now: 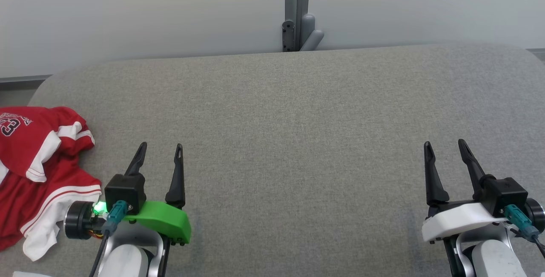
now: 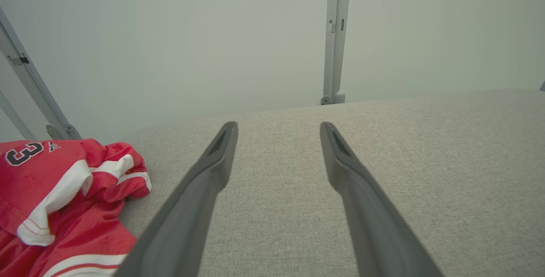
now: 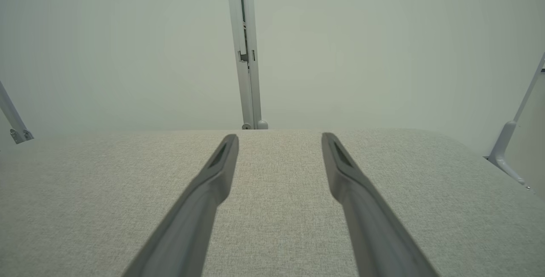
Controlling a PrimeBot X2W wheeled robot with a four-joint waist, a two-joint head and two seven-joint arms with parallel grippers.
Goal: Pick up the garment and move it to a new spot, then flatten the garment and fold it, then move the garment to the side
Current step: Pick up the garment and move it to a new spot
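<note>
Progress: none, by my judgement. The garment (image 1: pixel 38 170), a red jersey with white trim, lies crumpled just off the outer left of my left claw (image 1: pixel 161 145), close beside its wrist. It is not lifted, flattened or folded. My left claw stands spread wide and holds nothing. My right claw (image 1: pixel 444 142), well off to the right, is likewise wide and empty. The grey surface (image 1: pixel 298 141) ahead of both claws should serve for laying out. Outstanding: pick-up, relocation, flattening, folding, final move aside.

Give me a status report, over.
Left claw open, empty. Right claw open, empty. Red jersey crumpled left of left claw, not gripped. Nothing between them.
</note>
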